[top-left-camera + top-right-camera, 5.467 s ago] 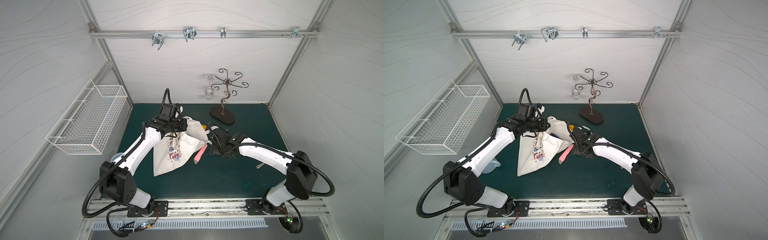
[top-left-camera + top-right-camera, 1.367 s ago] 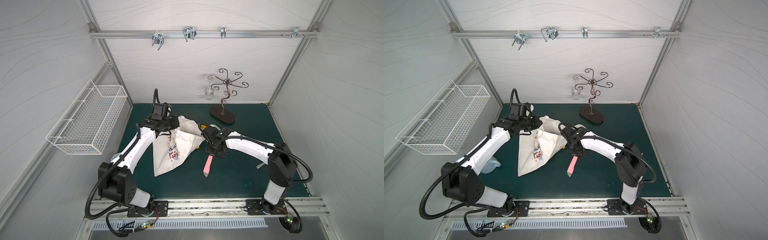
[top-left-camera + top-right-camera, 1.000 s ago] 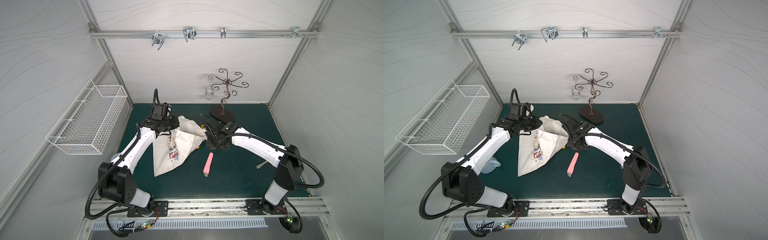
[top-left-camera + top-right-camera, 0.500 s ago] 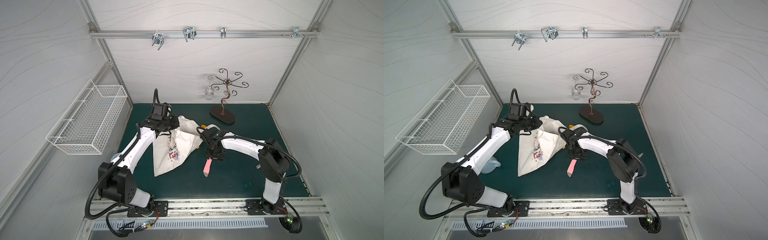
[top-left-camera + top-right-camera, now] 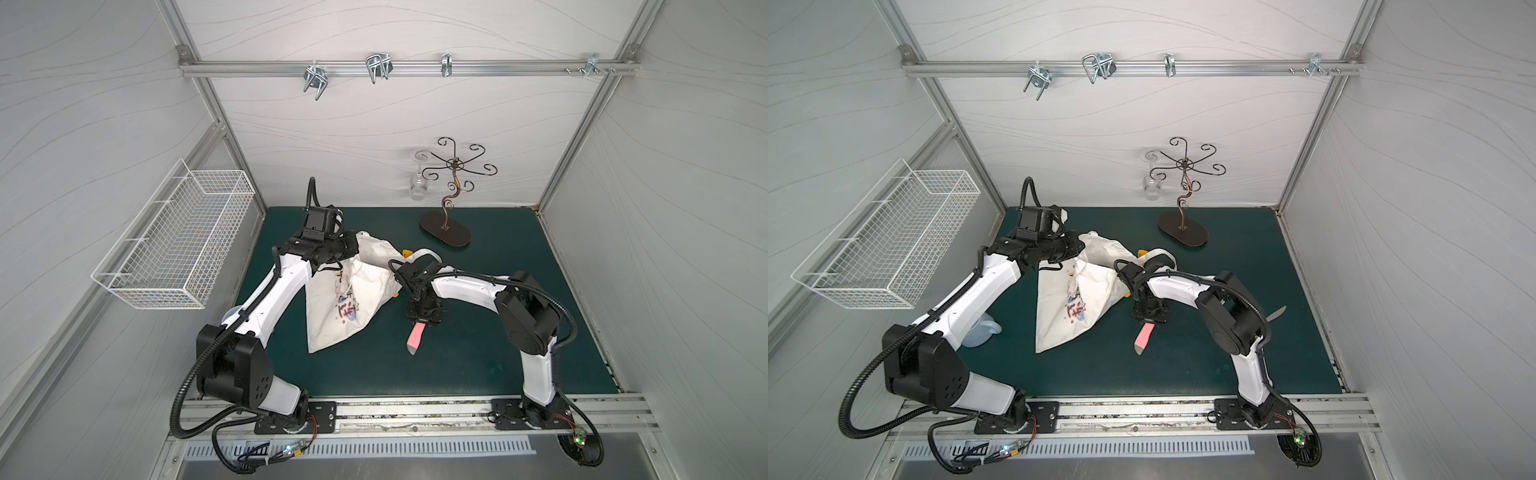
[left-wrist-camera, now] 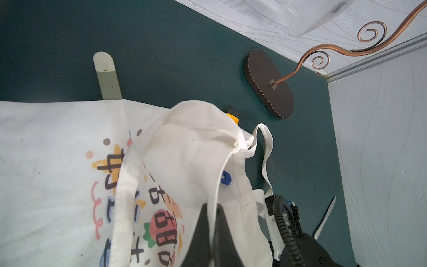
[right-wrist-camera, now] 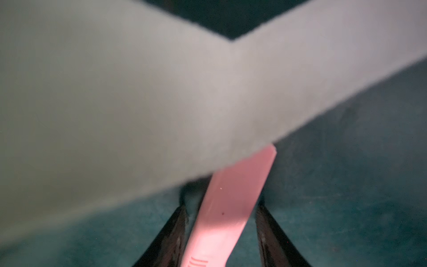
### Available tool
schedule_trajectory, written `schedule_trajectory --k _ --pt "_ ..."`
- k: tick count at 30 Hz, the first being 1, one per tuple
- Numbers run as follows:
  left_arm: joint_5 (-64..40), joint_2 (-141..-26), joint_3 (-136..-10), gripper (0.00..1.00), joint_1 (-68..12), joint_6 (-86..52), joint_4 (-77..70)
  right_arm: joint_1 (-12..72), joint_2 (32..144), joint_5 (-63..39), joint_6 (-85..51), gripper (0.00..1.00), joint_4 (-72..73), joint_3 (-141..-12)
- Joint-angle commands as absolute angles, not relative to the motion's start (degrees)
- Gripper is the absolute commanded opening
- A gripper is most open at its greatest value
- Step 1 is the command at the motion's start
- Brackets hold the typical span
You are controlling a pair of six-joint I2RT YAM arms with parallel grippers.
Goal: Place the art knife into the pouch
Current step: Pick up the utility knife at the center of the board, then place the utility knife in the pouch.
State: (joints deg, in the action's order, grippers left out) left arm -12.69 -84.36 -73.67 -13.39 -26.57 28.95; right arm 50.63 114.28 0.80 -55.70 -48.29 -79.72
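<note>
Task at an early stage; the slim pink plastic art knife [image 5: 414, 340] lies flat on the dark green table [image 5: 374, 374], just beside the large cream-white canvas pouch with colourful printed characters [image 5: 345, 291] and wholly outside it; right end effector [image 7: 221, 209] sits low over one end of the knife, jaws released and straddling the handle, a gap showing on each side in the right wrist view, so no grip made yet; a blurred pale band, probably one of the pouch's handle loops, crosses that view and hides the knife's far part; left end effector [image 6: 212, 215] is clenched on a fold of the pouch's rim, holding that edge lifted off the table; the mouth looks only partly open, as far as the left wrist view shows; left to do, by my reading: close on the knife, lift it, carry it to the raised opening, slide it in, let go; nothing of the placing is done.
</note>
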Motion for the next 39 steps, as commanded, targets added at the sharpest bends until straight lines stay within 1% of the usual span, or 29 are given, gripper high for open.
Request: schedule_trajectory --k 1,5,12,17,22,27,31,39 --pt "-12.75 -84.22 -74.22 0.0 -13.01 -26.02 26.63 50.62 116.59 -1.06 -56.62 0.4 -47.6 -79.54" --pt "-12.85 -84.07 -74.27 0.0 -13.05 -26.11 26.58 50.62 115.97 -1.52 -56.97 0.29 -46.59 -78.07" --pt "-12.92 -84.29 -74.34 0.0 -13.01 -26.1 26.6 50.98 114.33 1.52 -54.62 0.23 -48.57 -79.71" --pt "-12.83 -84.2 -74.42 0.0 -13.01 -25.84 26.8 51.46 110.76 6.91 -50.83 0.24 -53.57 -85.17" --pt "-12.76 -84.37 -74.54 0.0 -13.04 -25.84 26.9 51.53 107.33 11.55 -46.8 0.24 -58.84 -93.26" --pt "-12.84 -84.5 -74.53 0.0 -13.01 -25.75 26.89 50.86 105.72 13.6 -43.28 0.25 -61.07 -101.37" --pt "-13.06 -84.68 -74.79 0.0 -13.1 -25.7 26.84 49.63 107.14 13.66 -40.41 0.26 -60.43 -108.5" --pt "-13.02 -84.55 -74.74 0.0 -13.1 -25.49 26.99 46.13 114.42 13.99 -34.6 0.26 -57.78 -123.44"
